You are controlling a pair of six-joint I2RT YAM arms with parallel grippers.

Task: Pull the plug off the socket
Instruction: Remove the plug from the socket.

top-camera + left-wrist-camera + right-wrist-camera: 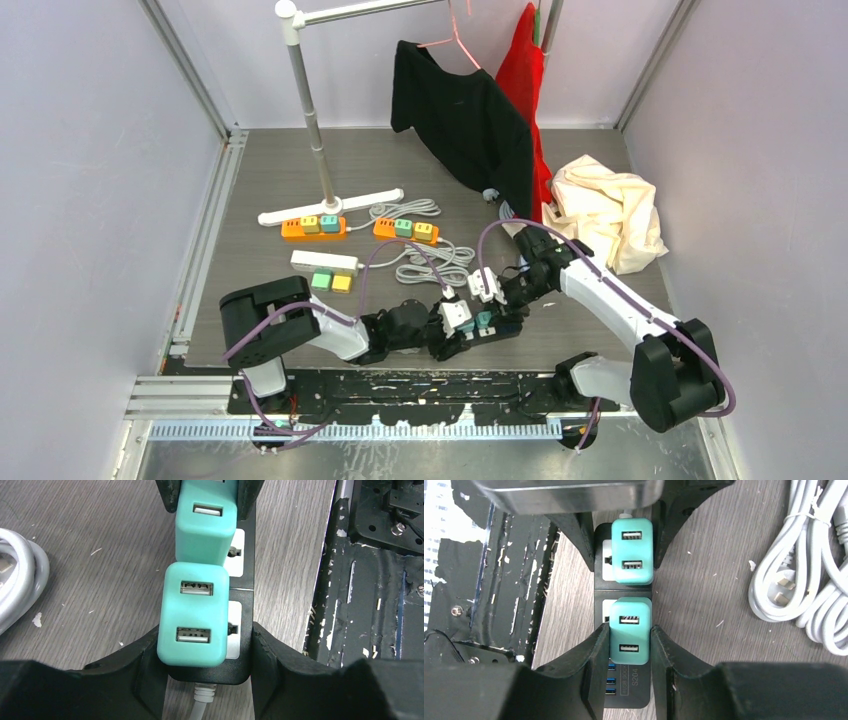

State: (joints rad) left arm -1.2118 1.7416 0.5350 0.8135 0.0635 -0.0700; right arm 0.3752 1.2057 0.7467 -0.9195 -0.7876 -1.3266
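Note:
A black power strip, the socket (503, 331) (243, 670) (634, 692), lies near the table's front edge with two teal USB plugs in it. My left gripper (452, 328) (205, 647) is shut on the strip's cord end, one finger against each long side, and a teal plug (192, 615) (632, 552) stands between its fingers. My right gripper (497, 293) (630, 642) is shut on the other teal plug (629, 630) (205, 527), beside the strip's blue USB ports. I cannot tell whether that plug is fully seated.
Coiled white cables (440, 262) (804, 580) lie just behind the strip. Further back are two orange power strips (313, 228) (406, 230), a white one (324, 262), the clothes rack's base (330, 205), hanging black and red garments (465, 120) and a cream cloth (610, 210). The black front rail (370, 580) runs beside the strip.

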